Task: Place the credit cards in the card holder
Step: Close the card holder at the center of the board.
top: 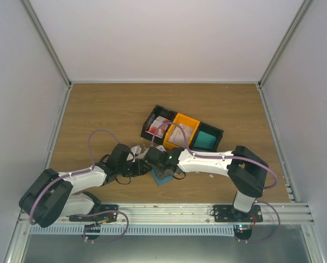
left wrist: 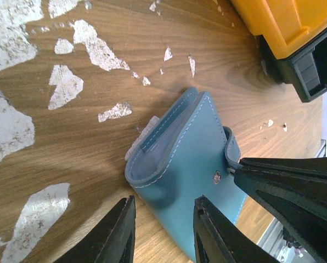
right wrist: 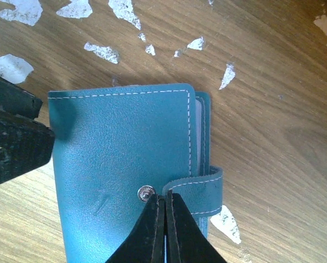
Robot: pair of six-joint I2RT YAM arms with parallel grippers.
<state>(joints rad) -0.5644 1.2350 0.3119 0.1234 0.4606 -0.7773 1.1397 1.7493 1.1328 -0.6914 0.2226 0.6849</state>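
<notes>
Two claws, L to R: left gripper (left wrist: 164,200) open, holding nothing, straddling a corner of the card holder (right wrist: 119,148) on the table (left wrist: 70,150); right gripper (right wrist: 164,200) pinched onto its strap (right wrist: 199,189). We see credit cards (top: 159,126) in the black bin (top: 151,117), L.

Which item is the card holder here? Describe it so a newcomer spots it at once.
On the wooden table, look between the row of bins and the near edge. The card holder lies flat there: a folded blue wallet with pale stitching and a snap strap, unlike the boxy black and orange bins.
</notes>
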